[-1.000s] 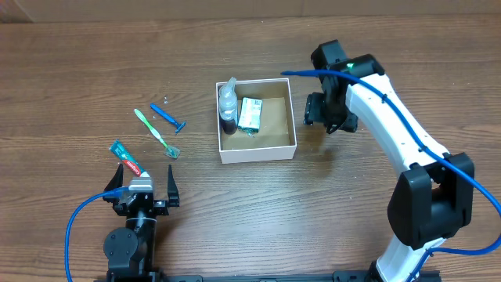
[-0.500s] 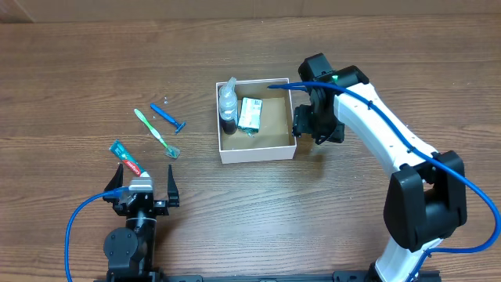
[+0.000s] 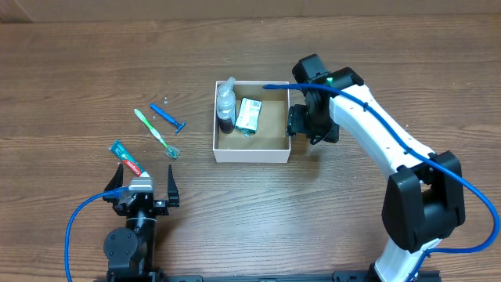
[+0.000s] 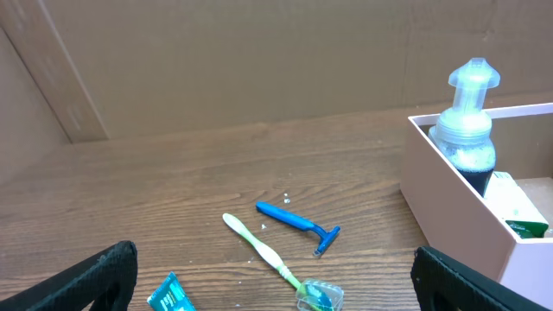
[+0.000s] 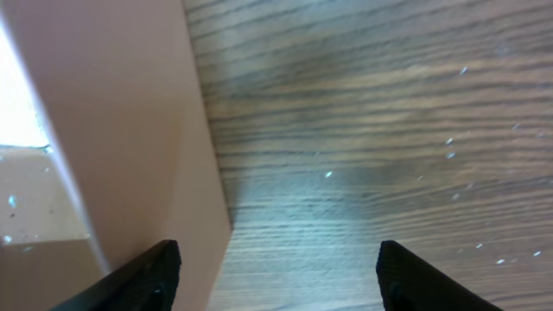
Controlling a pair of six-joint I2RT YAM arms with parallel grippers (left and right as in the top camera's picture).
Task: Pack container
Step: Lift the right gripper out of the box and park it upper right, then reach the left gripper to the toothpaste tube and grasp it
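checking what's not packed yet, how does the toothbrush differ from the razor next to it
The toothbrush is pale green and the longer of the two, while the razor is blue and shorter. The toothbrush's head wears a clear cap; the razor's head shows none. Both lie flat on the table, close together but not touching, outside the container.
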